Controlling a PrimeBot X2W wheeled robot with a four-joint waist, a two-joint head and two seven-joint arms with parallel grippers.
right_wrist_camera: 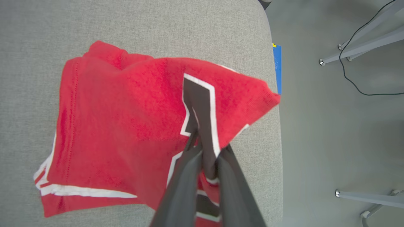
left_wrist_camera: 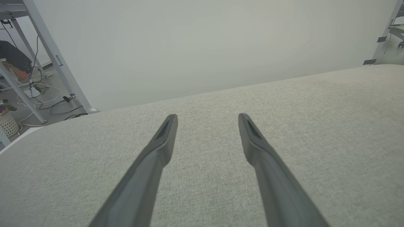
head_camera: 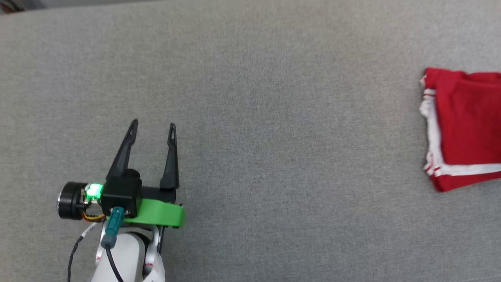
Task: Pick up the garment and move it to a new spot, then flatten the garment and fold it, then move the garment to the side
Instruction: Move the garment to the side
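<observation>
Folded red jersey T-shirt (head_camera: 465, 129) with white striped trim sits at the frame's right edge on the grey cloth table (head_camera: 250, 78), right gripper (right_wrist_camera: 208, 148) clamped on it, left gripper (head_camera: 153, 123) spread empty lower left; seemingly only release remains

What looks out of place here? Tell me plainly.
The garment lies at the right edge of the table, and one corner appears to poke past it. The right hand pinches its black print and bunches the top layer, so the fold looks askew. Nothing looks torn or spilled.
</observation>
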